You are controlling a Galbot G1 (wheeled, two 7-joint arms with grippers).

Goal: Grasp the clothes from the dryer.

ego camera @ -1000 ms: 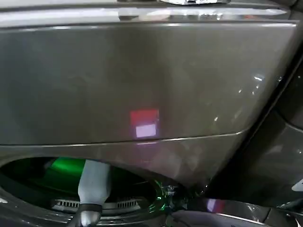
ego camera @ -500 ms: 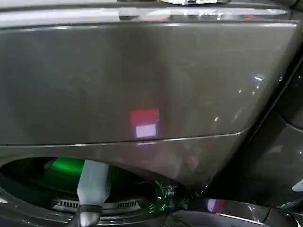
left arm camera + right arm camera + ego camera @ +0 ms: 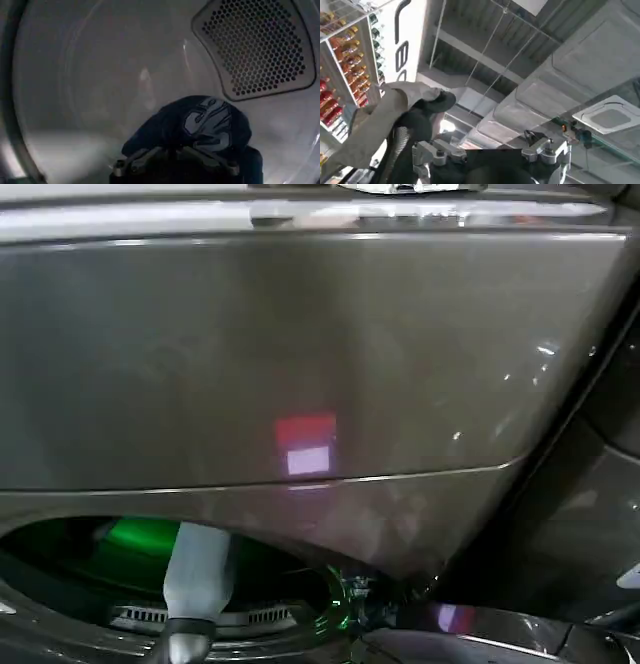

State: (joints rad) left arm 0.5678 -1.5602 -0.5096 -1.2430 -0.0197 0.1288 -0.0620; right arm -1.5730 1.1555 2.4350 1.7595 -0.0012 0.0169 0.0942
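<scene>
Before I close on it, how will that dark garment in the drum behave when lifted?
The dark garment lies bunched with soft folds, so it will likely drape and hang limp. It looks light for its bulk. The left gripper sits right at it; the smooth drum wall probably won't snag trailing cloth.

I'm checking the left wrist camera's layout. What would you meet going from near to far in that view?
left gripper → dark garment → perforated vent panel on the drum's back wall.
</scene>
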